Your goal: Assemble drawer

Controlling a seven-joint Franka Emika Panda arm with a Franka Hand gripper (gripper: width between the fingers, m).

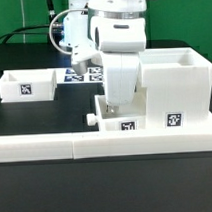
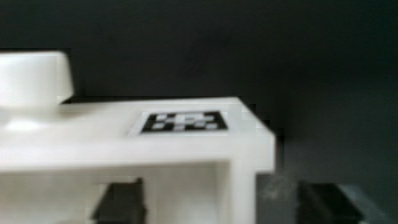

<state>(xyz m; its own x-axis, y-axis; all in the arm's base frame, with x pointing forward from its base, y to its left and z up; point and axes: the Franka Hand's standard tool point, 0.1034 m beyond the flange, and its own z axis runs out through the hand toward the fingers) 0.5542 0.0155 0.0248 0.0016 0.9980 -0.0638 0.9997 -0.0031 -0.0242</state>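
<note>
One tray (image 1: 113, 123) lies near the tabletop's (image 1: 35, 122) front edge, directly beneath the hand (image 2: 199, 200) and just beside the housing (image 1: 178, 91). Its knob (image 1: 92, 121) points away from the housing, long axis along that edge. Fingers (image 2: 285, 198) straddle one wall of the tray; whether they clamp it cannot be told.

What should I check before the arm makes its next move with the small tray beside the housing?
1. Gripper has one finger on each side of one wall of the knobbed tray: ok.
2. Fingers press firmly on the tray: cannot tell, the wrist view is blurred.
3. Tag on the tray is uncovered: ok.
4. Tray lines up with the housing opening: cannot tell, the arm hides it.
5. Second tray lies well apart, at the exterior view's left: ok.
</note>
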